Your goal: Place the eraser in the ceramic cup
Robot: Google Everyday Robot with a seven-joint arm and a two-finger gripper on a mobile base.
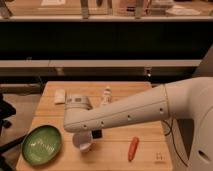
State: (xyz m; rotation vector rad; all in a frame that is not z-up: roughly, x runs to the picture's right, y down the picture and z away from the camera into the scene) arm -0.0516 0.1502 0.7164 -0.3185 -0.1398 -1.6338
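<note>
Pincer [89, 134]: at the end of the large white arm [130, 113], which reaches in from the right edge across the middle of the worktop [150, 152]; the pincer end sits low, left of centre and toward the front edge, directly above the cup and mostly covered by the arm's wrist housing, so whether it is open, closed or gripping cannot be told. Small black block [96, 134]: a dark block showing just below the arm's underside, immediately right of and slightly above the cup's rim, close to the pincer end; whether it is part of the pincer, held by it or lying on the wood cannot be told. Small round white ceramic cup [83, 142]: front-left of centre, its upper rim partly hidden by the arm. Round green plate [42, 144]: flat in the front-left corner, just left of the cup and apart from it. Orange carrot-shaped piece [133, 148]: lying near the front edge, right of centre, well apart from the cup. Small whitish flat block [60, 96]: near the back-left corner. White tube [106, 95]: standing upright near the back edge at about the middle, just behind the arm. Worktop: light wooden rectangular board surface, with a dark shelf unit behind its back edge.
</note>
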